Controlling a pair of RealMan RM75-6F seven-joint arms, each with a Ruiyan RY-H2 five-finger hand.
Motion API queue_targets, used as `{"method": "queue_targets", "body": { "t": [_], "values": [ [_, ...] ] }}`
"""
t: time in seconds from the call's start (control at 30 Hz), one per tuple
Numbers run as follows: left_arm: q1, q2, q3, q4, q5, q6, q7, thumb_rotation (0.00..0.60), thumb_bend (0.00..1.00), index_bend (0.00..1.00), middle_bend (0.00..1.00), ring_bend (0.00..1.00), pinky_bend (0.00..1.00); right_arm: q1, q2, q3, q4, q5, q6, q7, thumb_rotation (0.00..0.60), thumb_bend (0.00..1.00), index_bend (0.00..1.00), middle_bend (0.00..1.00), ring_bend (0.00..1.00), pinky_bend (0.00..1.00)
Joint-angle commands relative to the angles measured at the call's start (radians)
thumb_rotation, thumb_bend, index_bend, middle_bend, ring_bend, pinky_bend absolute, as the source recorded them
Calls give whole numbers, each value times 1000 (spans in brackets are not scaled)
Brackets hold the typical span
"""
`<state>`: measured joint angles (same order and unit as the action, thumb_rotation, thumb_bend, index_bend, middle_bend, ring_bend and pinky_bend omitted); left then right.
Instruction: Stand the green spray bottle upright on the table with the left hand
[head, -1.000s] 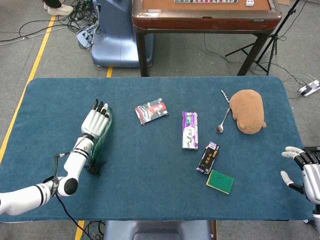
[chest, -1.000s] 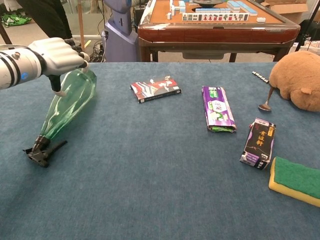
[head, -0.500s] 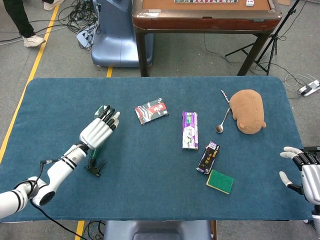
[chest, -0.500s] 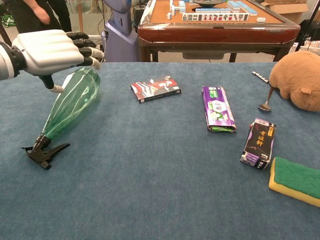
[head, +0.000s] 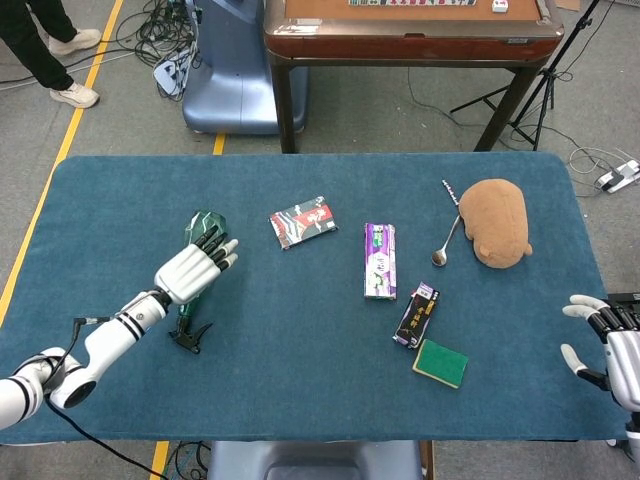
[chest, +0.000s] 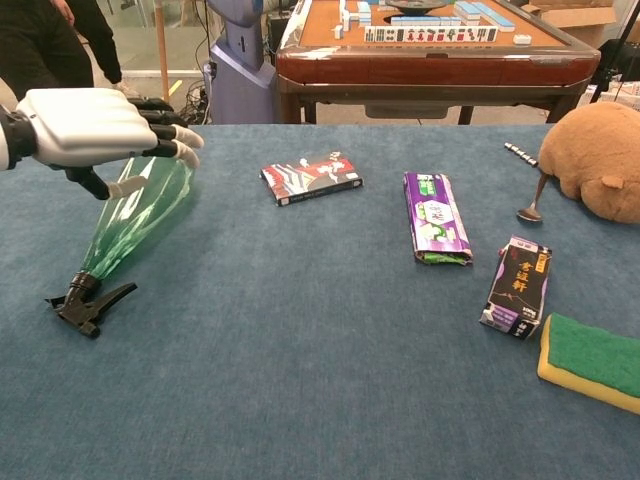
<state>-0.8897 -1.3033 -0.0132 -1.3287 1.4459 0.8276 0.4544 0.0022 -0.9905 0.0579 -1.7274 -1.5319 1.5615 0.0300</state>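
The green spray bottle (head: 196, 268) lies on its side at about nine o'clock on the blue table (head: 300, 400) in the head view, its broad base pointing toward twelve and its black trigger head (head: 188, 335) toward six. The left hand (head: 190, 268) hovers over the bottle's middle with fingers stretched out and apart, gripping nothing as far as this view shows. The right hand (head: 608, 340) sits at the table's four o'clock edge, fingers spread, empty. A red packet (head: 302, 221), a purple packet (head: 380, 260), a dark carton (head: 416, 313), a green sponge (head: 440, 362), a spoon (head: 445, 243) and a brown plush toy (head: 497, 221) lie from the centre toward three o'clock, well apart from the bottle. In the chest view the green spray bottle (chest: 132, 222) tapers from its wide base at the upper right down to the trigger head (chest: 85, 303) at the lower left, and the left hand (chest: 95, 125) is above the base end, palm down, fingers extended, with a visible gap below them; the right hand is out of frame. The bottle looks like thin, clear plastic, probably light, smooth and slightly squashy, so it may slip or roll. A wrap around the wide body near the base seems the soundest hold, since the trigger end is narrow and awkward.
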Motion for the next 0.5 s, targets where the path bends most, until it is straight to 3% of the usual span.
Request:
{"method": "queue_targets", "body": {
  "t": [0.03,0.2,0.5],
  "values": [
    [-42,-26,-63,-35,-167,-117,46,502,597,156,75,0,0,-2,0,0,2,2,1,2,600,263,347,275,208,295],
    [-81,-70,-98,-10,-328,-168,104,375,599,158,75,0,0,-5,1,-1,4,5,2,3,600,263,347,275,208,295],
    [-131,-149,-112,66,-552,-147,211,344,598,162,77,0,0,-7,-1,-1,8,7,2,8,600,263,348,275,208,295]
  ]
}}
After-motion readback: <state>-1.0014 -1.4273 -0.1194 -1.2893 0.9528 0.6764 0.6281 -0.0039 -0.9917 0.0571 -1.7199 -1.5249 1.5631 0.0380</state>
